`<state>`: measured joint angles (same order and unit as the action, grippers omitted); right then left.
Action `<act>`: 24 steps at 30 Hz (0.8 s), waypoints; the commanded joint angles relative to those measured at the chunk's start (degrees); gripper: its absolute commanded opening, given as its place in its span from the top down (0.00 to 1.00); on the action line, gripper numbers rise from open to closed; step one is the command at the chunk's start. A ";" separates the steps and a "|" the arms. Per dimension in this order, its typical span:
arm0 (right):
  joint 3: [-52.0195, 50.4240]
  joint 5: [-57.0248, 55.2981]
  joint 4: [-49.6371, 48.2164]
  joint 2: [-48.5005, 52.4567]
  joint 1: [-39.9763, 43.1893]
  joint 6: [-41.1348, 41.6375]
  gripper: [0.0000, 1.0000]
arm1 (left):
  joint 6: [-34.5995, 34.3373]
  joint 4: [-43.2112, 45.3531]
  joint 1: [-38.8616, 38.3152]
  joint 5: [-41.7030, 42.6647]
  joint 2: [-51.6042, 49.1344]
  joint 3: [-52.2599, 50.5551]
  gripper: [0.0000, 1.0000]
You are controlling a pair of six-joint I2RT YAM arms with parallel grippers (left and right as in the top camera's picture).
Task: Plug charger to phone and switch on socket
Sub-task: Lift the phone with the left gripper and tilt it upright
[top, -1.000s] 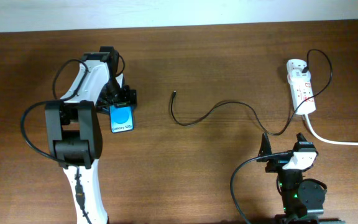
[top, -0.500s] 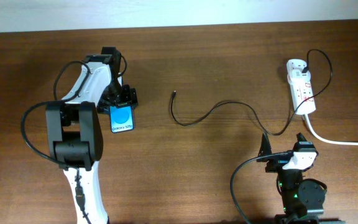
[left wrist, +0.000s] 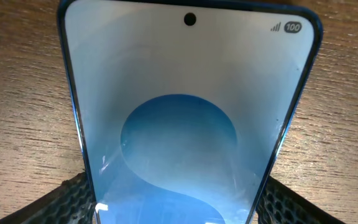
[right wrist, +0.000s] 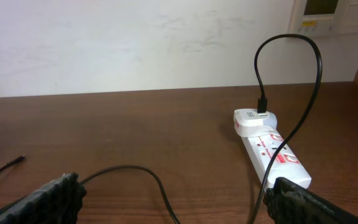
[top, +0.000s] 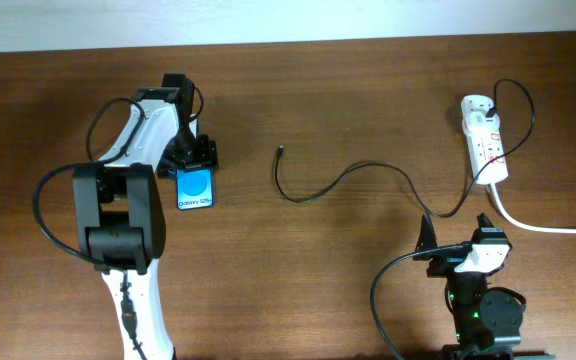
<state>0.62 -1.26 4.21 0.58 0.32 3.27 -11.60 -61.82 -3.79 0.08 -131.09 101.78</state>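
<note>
Left gripper (top: 195, 170) jaws closed on the phone (top: 196, 192), screen-up over the table (top: 298, 260) left of centre; right gripper (right wrist: 176, 196) jaws wide open, empty, facing cable (right wrist: 129, 171) and power strip (right wrist: 272, 152).

You are looking at a brown wooden table (top: 368, 90) that is spreading out beneath and ahead of the right gripper (right wrist: 176, 202), its grain running sideways. Past the table's far edge, straight ahead of that gripper, a plain white wall (right wrist: 104, 43) is filling the background, and a pale wall panel (right wrist: 334, 15) is sitting high up, off to the gripper's right
</note>
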 commanded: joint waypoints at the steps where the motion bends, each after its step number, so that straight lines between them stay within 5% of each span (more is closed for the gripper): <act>1: -0.31 -0.07 0.35 -0.37 -0.31 0.61 0.02 | 0.79 -1.33 0.17 1.16 -3.04 4.04 0.30; 8: -0.31 -0.07 0.35 -0.37 -0.31 0.61 0.02 | 0.76 -11.93 0.13 1.22 -3.04 19.61 0.30; 11: -0.31 -0.07 0.35 -0.37 -0.31 0.61 0.02 | 0.68 -12.63 0.15 7.61 -3.04 21.40 0.33; 13: -0.31 -0.07 0.37 -0.37 -0.31 0.61 0.02 | -1.01 -12.44 0.20 9.03 -3.04 21.40 0.44; 17: -0.31 -0.07 0.35 -0.37 -0.31 0.61 0.02 | -2.16 -12.41 0.20 12.85 -3.04 21.40 0.96; 24: -0.31 -0.07 0.35 -0.37 -0.31 0.61 0.02 | -7.30 -12.26 0.20 22.25 -3.04 21.40 1.00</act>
<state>0.62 -1.26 4.21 0.58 0.32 3.27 -17.76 -74.15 -3.79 15.99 -134.58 121.64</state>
